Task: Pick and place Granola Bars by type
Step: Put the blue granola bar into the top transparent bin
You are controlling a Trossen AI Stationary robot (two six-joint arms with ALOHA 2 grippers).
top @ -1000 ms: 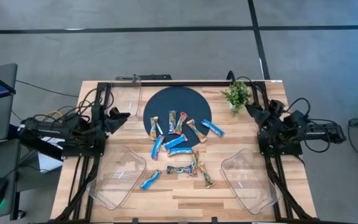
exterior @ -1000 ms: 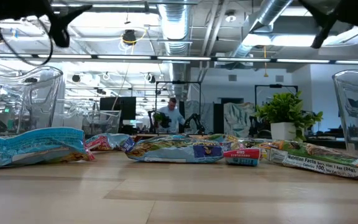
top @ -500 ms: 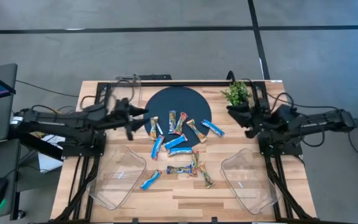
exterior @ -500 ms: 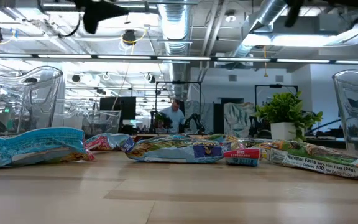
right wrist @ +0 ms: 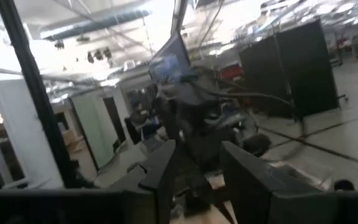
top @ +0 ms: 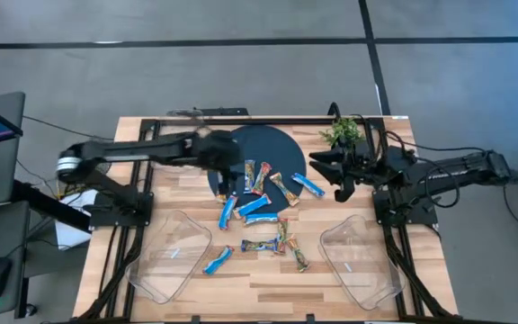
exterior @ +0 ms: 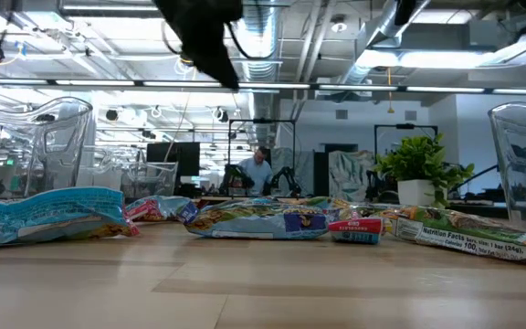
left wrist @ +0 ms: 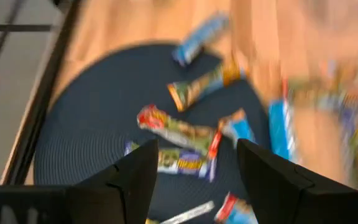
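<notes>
High view: a wooden table (top: 268, 279) carries a dark round mat (top: 257, 144), with the Granola Bars (top: 257, 206) scattered over the mat's near half and the bare wood just in front of it.
Bars on the mat: several multicoloured ones (left wrist: 178, 129) lie side by side, with a blue bar (top: 308, 185) at the mat's right edge.
Bars on the wood: blue ones lie just off the mat's near edge, multicoloured ones (top: 281, 238) lie further forward, and one blue bar (top: 217, 259) lies beside the left clear tray (top: 165, 261).
Right clear tray (top: 358, 256): at the near right of the table, well apart from the bars.
Left gripper (top: 224, 158): reaches over the mat's left part, above the bars; its fingers (left wrist: 263, 180) are partly open and hold nothing.
Right gripper (top: 324, 167): hangs beside the mat's right edge, near the blue bar; its fingers (right wrist: 247, 180) stand somewhat apart with nothing between them.
Potted plant (top: 342, 135): at the table's far right corner.
Low view: bars (exterior: 272, 219) lie flat along the tabletop; a person (exterior: 259, 171) shows far behind.
</notes>
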